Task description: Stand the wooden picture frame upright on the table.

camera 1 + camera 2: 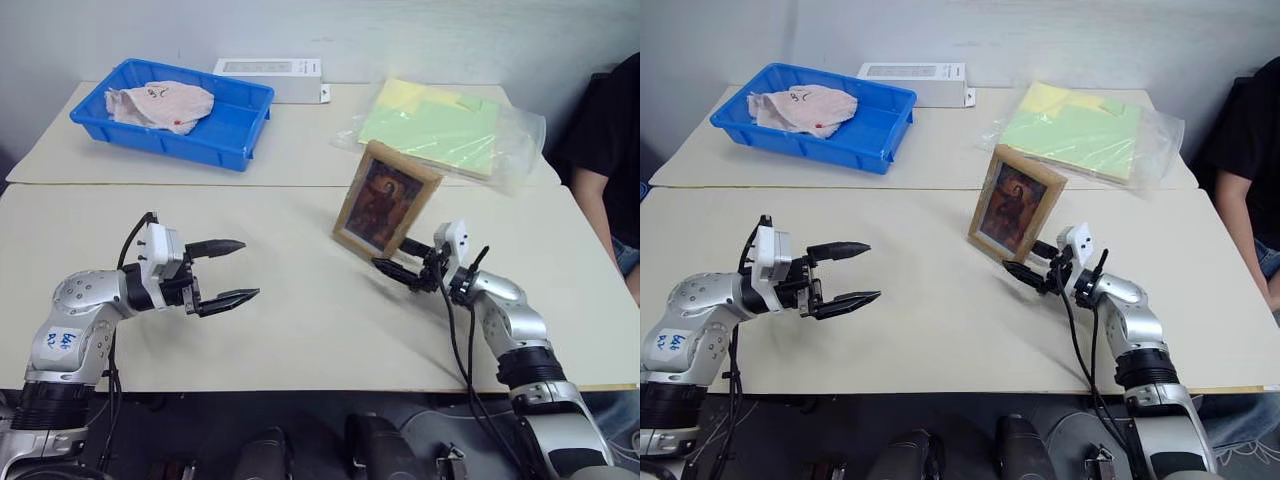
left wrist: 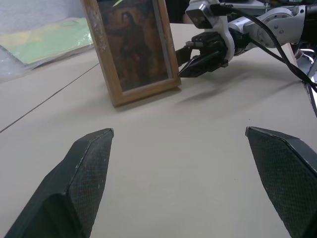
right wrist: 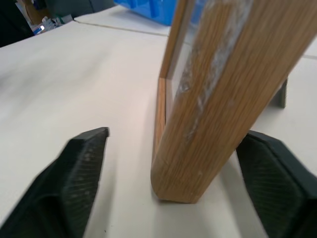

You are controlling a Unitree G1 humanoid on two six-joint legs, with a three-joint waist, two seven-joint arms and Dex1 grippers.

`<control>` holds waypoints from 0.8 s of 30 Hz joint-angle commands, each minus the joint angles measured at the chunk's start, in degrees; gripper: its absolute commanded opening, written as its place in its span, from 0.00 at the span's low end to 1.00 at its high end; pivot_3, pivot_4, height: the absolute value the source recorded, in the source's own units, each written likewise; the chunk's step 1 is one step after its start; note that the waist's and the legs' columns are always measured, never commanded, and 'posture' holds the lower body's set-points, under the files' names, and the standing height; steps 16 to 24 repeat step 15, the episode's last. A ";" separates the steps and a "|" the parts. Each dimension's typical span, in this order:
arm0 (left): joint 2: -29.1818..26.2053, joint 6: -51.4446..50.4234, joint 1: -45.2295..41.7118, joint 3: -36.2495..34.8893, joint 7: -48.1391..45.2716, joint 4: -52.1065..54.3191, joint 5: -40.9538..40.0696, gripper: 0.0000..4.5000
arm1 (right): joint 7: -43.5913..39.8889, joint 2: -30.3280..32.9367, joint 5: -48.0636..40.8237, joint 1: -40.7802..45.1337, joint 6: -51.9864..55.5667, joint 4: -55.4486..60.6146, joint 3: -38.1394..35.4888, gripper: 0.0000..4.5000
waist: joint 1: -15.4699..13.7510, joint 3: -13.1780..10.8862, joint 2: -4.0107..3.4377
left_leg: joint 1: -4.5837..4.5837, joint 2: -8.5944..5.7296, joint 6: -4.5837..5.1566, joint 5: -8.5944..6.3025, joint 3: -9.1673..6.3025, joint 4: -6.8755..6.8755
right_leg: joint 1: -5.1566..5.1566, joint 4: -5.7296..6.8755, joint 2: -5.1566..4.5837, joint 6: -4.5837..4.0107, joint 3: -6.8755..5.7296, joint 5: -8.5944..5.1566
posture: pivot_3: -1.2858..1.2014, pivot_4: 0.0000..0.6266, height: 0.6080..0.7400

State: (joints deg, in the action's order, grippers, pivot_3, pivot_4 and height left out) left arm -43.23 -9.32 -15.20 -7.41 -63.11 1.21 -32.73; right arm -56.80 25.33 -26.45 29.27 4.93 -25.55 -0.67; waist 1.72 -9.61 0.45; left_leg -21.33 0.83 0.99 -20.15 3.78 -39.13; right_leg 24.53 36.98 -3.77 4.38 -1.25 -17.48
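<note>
The left gripper (image 1: 228, 271) hovers over the near part of the table (image 1: 300, 330), its two black fingers spread wide on nothing; right of centre the wooden picture frame (image 1: 386, 200) stands upright, leaning back slightly, portrait facing the robot; its rear stand is mostly hidden; the right gripper (image 1: 401, 262) sits at the frame's lower corner, fingers apart on either side of its edge, not clamping it.

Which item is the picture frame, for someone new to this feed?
On the beige table, find the seam between its sections. Just in front stands a small light-wood rectangular frame, leaning back, with a brownish portrait. Everything else nearby lies flat.
</note>
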 commanded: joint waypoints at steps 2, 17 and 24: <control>-0.97 3.44 2.40 -2.75 -0.85 -2.67 3.06 1.00 | -3.62 3.51 -0.41 -4.03 -0.22 7.08 -2.32 0.99 | -0.05 0.00 0.00 | 0.00 0.00 0.00 0.00 0.00 0.00 | 0.00 0.00 0.00 0.00 0.00 0.00 | 0.52 0.24 1.00; -3.06 16.24 15.11 -11.06 1.71 -7.00 10.73 1.00 | -11.51 14.78 6.90 -24.47 -26.43 21.56 -9.34 0.99 | -0.22 0.01 0.02 | 0.06 0.00 0.03 -0.04 0.01 0.05 | -0.10 -0.14 -0.03 0.00 0.02 0.00 | 0.52 0.24 1.00; -3.06 16.24 15.11 -11.06 1.71 -7.00 10.73 1.00 | -11.51 14.78 6.90 -24.47 -26.43 21.56 -9.34 0.99 | -0.22 0.01 0.02 | 0.06 0.00 0.03 -0.04 0.01 0.05 | -0.10 -0.14 -0.03 0.00 0.02 0.00 | 0.52 0.24 1.00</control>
